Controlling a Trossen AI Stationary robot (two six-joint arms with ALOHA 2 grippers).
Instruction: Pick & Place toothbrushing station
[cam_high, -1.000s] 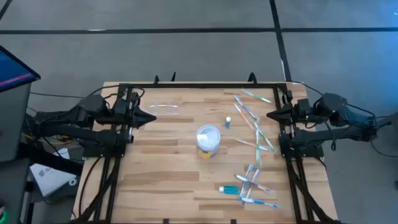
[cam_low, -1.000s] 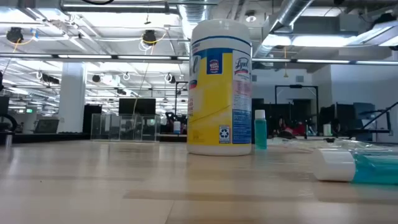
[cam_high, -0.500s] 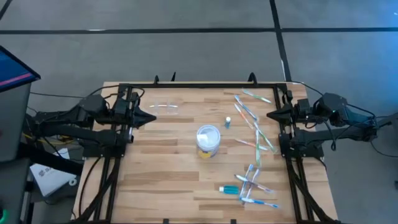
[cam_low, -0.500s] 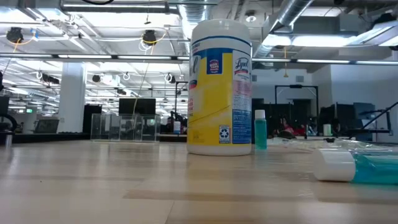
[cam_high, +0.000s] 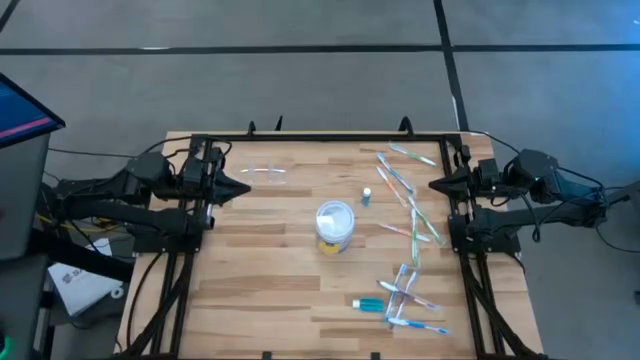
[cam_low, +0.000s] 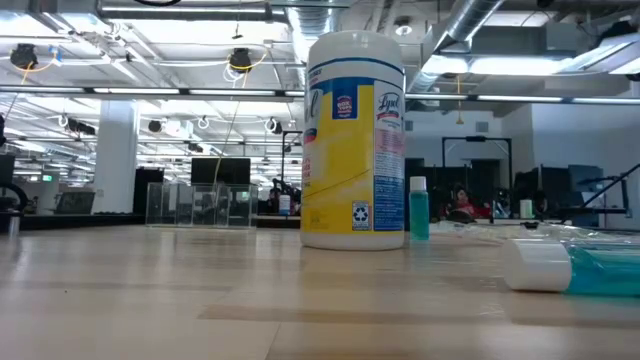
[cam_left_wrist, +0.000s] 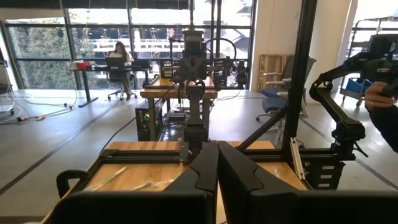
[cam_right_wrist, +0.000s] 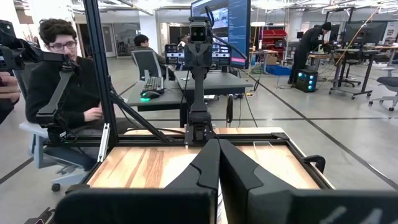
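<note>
On the wooden slat table (cam_high: 250, 290), the left gripper (cam_high: 243, 190) waits at the left edge with its fingers pressed together on nothing, and just beyond its tip the see-through toothbrushing station (cam_high: 268, 172) sits near the far left of the top. At the middle stands a yellow-banded wipes tub (cam_high: 335, 226) with a small teal bottle (cam_high: 367, 196) near it. Toothbrushes (cam_high: 410, 215) and a teal tube (cam_high: 371, 303) are scattered to the right, and the right gripper (cam_high: 436, 183) waits at the right edge, likewise closed and empty; beyond the table lies an open workshop with desks and seated people.
</note>
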